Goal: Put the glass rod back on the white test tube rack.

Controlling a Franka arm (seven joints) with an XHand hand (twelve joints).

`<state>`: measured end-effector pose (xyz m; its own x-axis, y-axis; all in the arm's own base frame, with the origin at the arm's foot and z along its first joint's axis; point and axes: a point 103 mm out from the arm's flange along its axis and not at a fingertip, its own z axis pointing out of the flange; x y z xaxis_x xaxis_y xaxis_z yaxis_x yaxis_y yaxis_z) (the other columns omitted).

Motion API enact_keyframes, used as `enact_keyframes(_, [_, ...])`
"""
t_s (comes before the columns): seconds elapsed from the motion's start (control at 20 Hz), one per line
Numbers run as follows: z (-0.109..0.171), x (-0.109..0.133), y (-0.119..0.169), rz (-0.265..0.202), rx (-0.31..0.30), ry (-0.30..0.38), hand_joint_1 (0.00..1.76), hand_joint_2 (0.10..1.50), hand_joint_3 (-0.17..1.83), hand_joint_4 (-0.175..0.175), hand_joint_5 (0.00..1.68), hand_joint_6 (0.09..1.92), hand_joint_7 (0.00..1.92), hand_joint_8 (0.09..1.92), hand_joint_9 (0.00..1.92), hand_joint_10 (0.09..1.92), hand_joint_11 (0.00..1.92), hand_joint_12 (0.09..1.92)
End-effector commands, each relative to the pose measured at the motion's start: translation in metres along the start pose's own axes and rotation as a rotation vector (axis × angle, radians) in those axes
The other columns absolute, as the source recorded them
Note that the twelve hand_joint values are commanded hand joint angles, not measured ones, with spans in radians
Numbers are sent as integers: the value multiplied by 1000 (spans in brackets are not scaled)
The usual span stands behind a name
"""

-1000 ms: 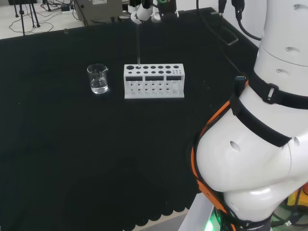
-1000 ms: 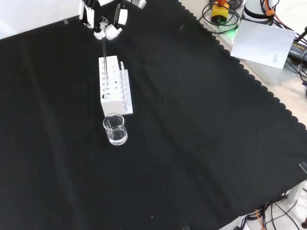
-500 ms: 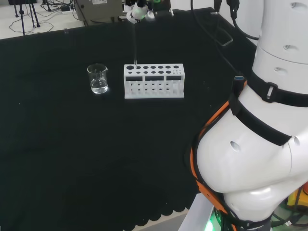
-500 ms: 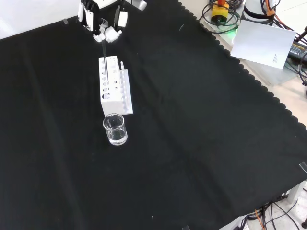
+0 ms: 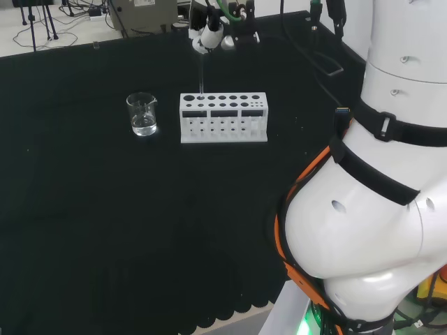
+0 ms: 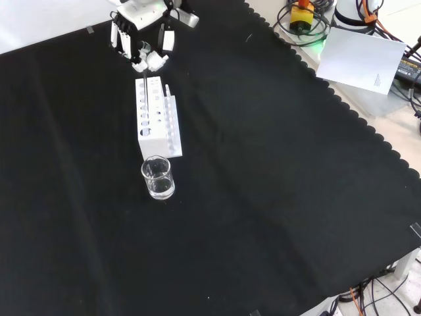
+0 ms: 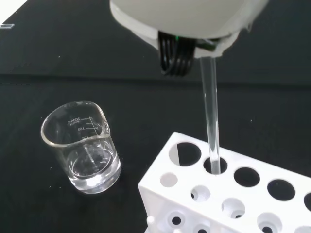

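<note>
The white test tube rack [image 5: 223, 118] [image 6: 158, 125] [image 7: 204, 199] stands on the black cloth, its holes facing up. A clear glass rod [image 5: 201, 73] [image 7: 210, 111] hangs upright with the hand [image 5: 209, 33] [image 6: 146, 51] [image 7: 180, 17] shut on its top end. In the wrist view the rod's lower end sits inside the second hole of the rack's back row, counted from the beaker's end. In the front view the hand hovers just beyond the rack's far end.
A small glass beaker [image 5: 142, 114] [image 6: 158, 178] [image 7: 83, 145] with a little clear liquid stands close to the rack's end. The arm's white links [image 5: 370, 174] take up the right of the head view. Papers and cables [image 6: 358, 56] lie past the cloth's scalloped edge.
The hand has come down toward the rack and shifted slightly right in the head view. The rod's lower end has dropped into a hole of the rack.
</note>
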<state>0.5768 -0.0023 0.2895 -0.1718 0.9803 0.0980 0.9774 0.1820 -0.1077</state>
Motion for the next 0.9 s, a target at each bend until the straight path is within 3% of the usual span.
enact_keyframes(0.05, [20,-7,7,5,37,4,1330,606,737,-175,1263,464,1371,786,1642,789,1064,894])
enact_keyframes(0.4, [36,-6,22,-11,63,-5,1330,606,736,-175,1263,464,1371,786,1642,790,1063,895])
enact_keyframes(0.9, [34,-19,21,4,83,-8,1327,612,725,-175,1226,539,1396,714,1682,784,1096,912])
